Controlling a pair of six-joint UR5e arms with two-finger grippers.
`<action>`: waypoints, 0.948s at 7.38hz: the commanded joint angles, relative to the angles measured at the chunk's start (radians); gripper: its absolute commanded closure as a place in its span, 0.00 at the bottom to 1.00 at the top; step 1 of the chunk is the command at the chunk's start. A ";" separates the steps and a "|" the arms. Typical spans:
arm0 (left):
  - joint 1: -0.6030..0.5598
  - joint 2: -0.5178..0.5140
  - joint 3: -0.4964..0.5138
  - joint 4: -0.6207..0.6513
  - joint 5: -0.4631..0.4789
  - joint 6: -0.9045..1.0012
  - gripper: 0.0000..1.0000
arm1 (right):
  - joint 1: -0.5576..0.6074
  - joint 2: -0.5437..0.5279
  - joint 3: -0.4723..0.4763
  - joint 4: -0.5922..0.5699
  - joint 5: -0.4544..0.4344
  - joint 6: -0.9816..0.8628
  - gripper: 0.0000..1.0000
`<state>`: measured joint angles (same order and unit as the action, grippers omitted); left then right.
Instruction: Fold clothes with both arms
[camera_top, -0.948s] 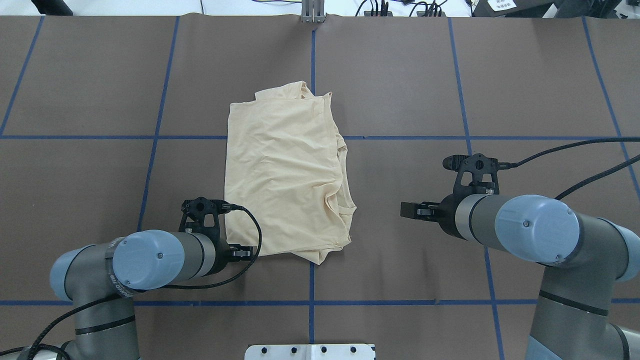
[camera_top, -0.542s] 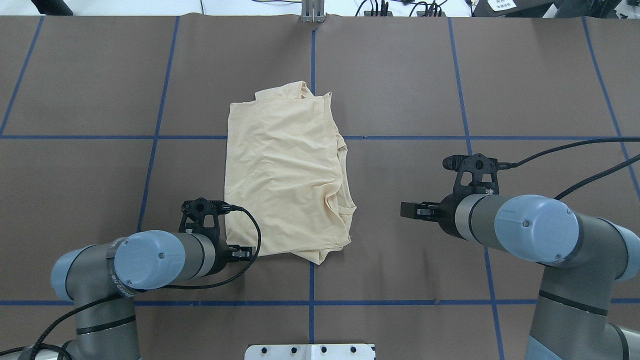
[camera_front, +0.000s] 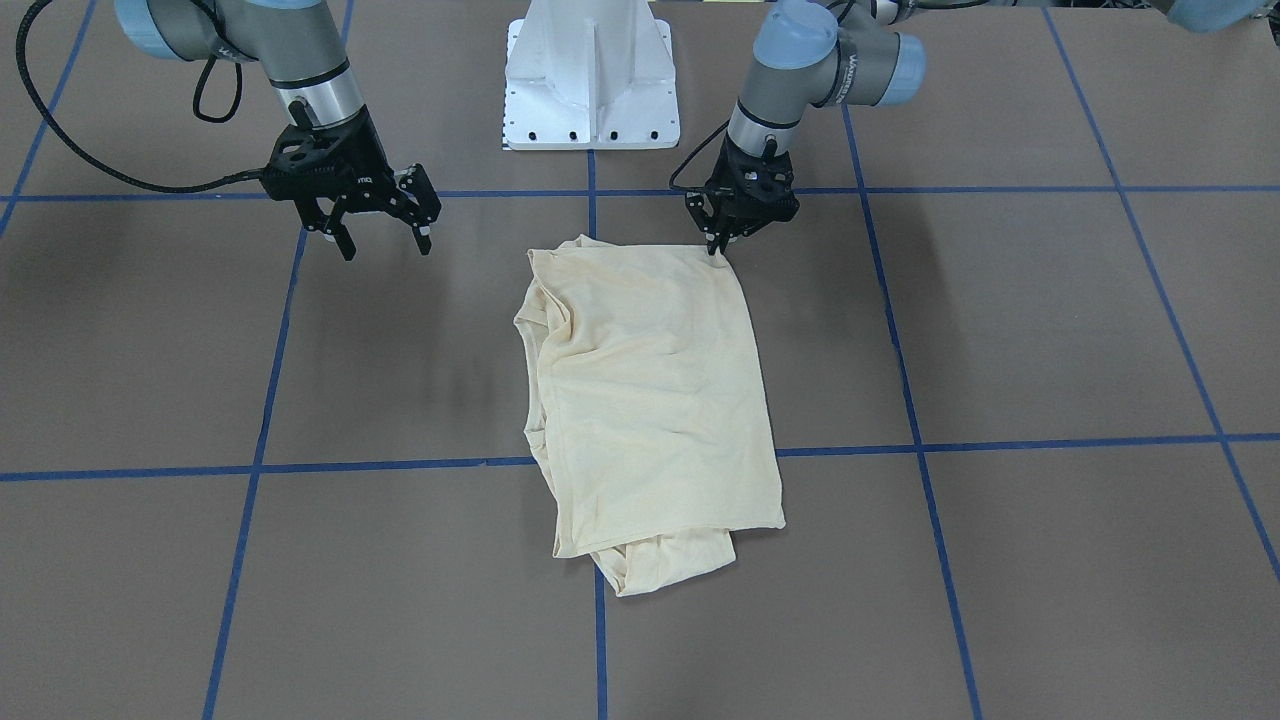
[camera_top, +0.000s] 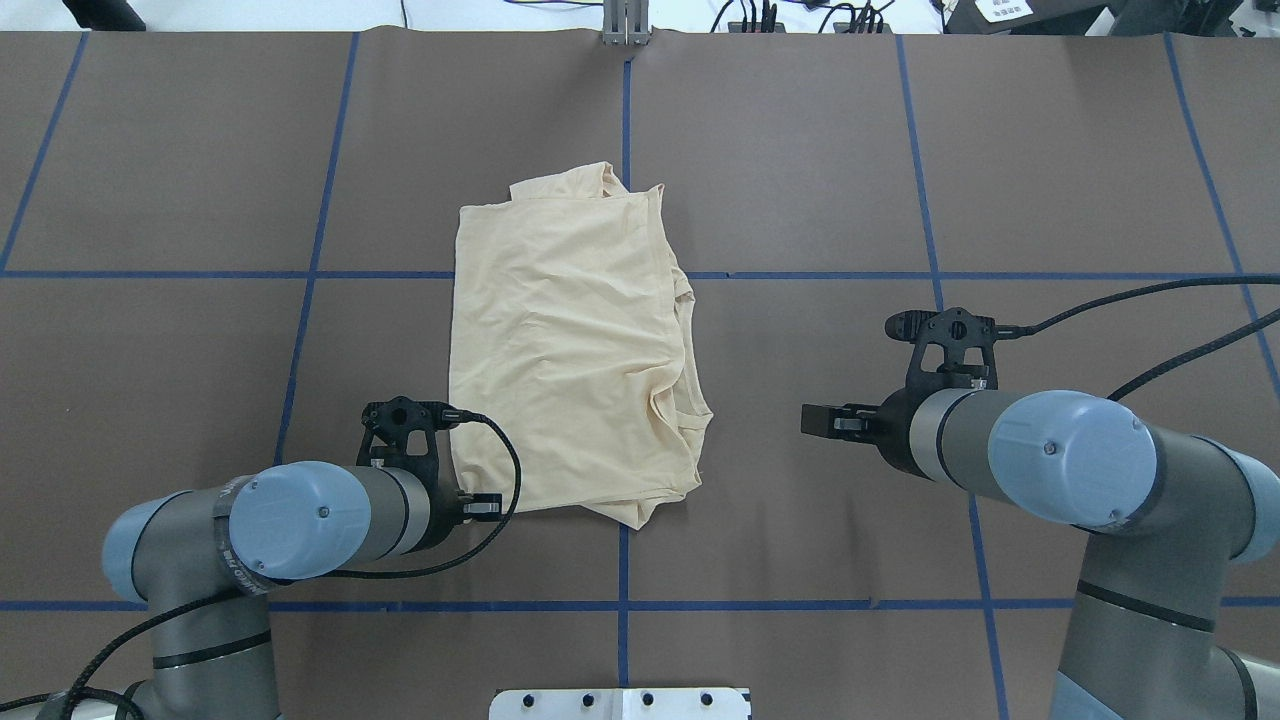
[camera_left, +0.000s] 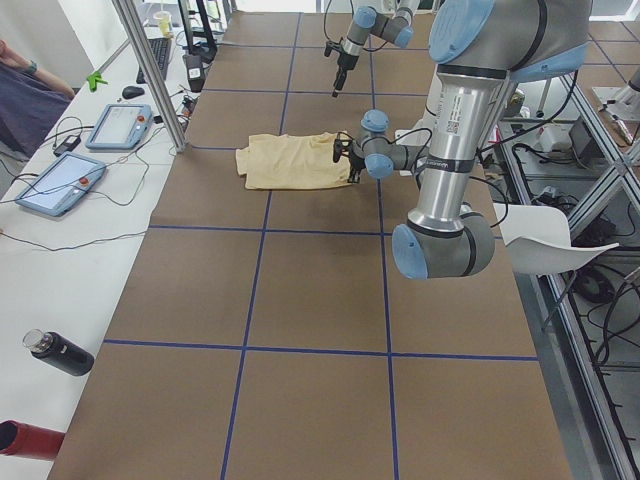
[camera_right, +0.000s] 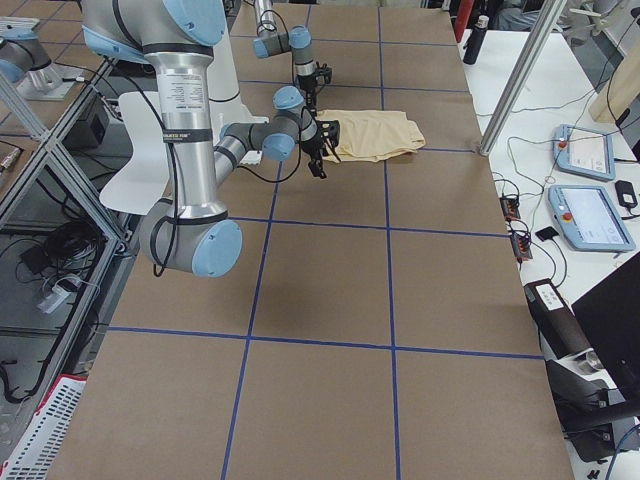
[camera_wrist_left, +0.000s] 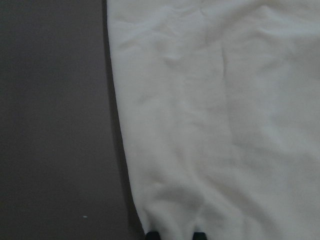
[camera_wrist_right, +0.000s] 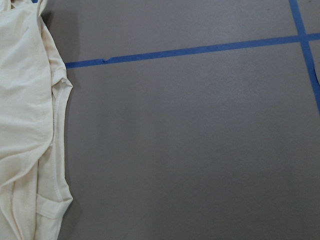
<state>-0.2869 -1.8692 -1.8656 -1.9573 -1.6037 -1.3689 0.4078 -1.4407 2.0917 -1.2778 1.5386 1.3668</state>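
**Your left gripper (camera_front: 718, 247) pinches a corner of the folded T-shirt (camera_top: 570, 350); your right gripper (camera_front: 385, 245) hangs open off to the side.**

Starting at the overhead camera's left, your left arm (camera_top: 300, 520) reaches down to the T-shirt's corner nearest the robot. The fingers there are drawn close together with cloth caught between them, as the wrist camera shows. The cream T-shirt lies mid-table, folded into a rough rectangle on the brown table (camera_top: 800, 150), across a blue tape line (camera_top: 800, 275). Further right, your right arm (camera_top: 1060, 455) holds its gripper over bare table, jaws spread wide and well apart from the cloth.
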 joint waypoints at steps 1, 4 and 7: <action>-0.002 0.001 -0.010 0.000 -0.001 -0.001 1.00 | -0.003 0.041 -0.031 -0.002 -0.009 0.015 0.00; -0.002 -0.001 -0.012 0.000 -0.001 -0.001 1.00 | -0.026 0.286 -0.243 -0.029 -0.079 0.254 0.04; 0.000 -0.001 -0.015 0.000 0.001 -0.001 1.00 | -0.062 0.443 -0.364 -0.120 -0.138 0.391 0.06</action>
<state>-0.2876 -1.8695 -1.8793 -1.9573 -1.6036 -1.3699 0.3653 -1.0447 1.7767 -1.3773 1.4372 1.7097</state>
